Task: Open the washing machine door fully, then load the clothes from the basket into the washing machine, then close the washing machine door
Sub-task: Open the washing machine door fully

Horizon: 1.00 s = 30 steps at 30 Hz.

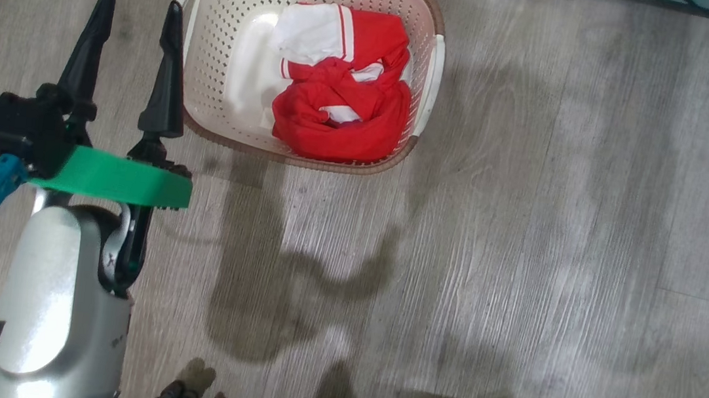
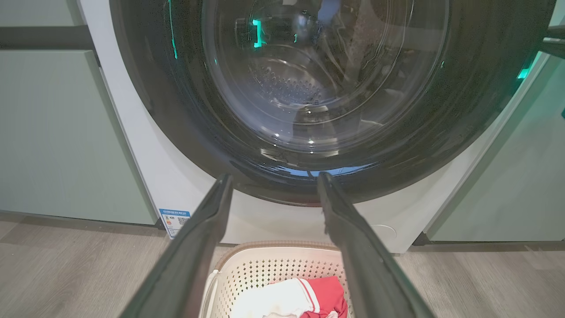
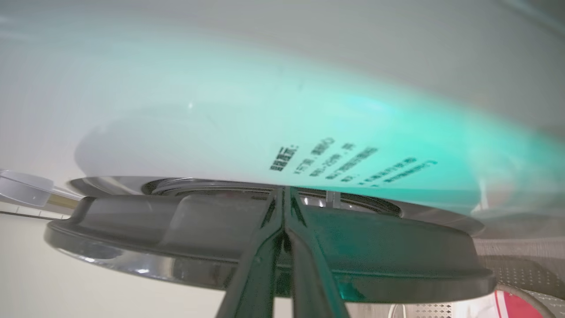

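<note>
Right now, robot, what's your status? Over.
Left tool open, empty. Right tool shut, tips at washing machine door edge. Clothes in basket, on floor below door.

Floored in grey wood-grain planks [image 1: 521, 243], streaked pale and marked with soft dark shadows [image 1: 291, 298] across the near part. Flanked in the left wrist view by matte pale green cabinets [image 2: 57, 132] on either side, with a dark horizontal strip [image 2: 44, 37] near the left one's top.

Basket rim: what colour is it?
Brown rim on the cream basket; head view shows it best.
</note>
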Motion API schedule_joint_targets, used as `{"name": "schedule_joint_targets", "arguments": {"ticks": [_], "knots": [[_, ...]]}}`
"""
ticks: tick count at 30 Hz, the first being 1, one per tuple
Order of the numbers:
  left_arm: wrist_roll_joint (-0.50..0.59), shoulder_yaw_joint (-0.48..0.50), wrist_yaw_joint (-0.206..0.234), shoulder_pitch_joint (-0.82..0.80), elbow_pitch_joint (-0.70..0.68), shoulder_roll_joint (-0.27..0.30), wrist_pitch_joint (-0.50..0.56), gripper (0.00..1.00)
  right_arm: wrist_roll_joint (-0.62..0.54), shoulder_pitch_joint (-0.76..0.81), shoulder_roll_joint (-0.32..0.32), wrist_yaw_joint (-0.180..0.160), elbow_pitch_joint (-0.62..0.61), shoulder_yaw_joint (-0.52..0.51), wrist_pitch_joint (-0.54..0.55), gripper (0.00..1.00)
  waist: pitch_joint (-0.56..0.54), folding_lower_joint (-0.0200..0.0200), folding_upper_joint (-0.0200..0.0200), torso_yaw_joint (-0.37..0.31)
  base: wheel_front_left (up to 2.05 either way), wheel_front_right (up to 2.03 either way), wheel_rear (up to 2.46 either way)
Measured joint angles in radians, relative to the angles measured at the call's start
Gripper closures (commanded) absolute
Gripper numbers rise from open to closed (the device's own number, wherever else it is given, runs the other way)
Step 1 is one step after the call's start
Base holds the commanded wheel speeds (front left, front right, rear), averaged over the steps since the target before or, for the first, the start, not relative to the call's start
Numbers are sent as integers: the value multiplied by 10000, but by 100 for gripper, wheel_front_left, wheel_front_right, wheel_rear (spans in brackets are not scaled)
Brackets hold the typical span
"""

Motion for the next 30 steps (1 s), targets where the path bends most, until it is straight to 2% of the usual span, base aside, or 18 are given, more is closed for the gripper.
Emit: {"name": "schedule_joint_targets", "arguments": {"ticks": [8,17,25,30], "knots": [[0,-42,-2,-148,29,-8,0,0,-349,-749,128,0,631,138,63,100,257,0,0,147,0,0,0],[-10,-115,27,-223,38,-13,0,0,-408,-930,136,-2,767,140,416,100,325,0,0,193,0,0,0],[-102,-136,113,-226,184,-17,0,0,-410,-834,127,-6,744,207,1275,100,130,1,0,114,0,0,0],[-102,-136,113,-221,378,-19,0,0,-407,-81,171,-4,410,234,1933,100,-206,0,0,-8,0,0,0]]}}
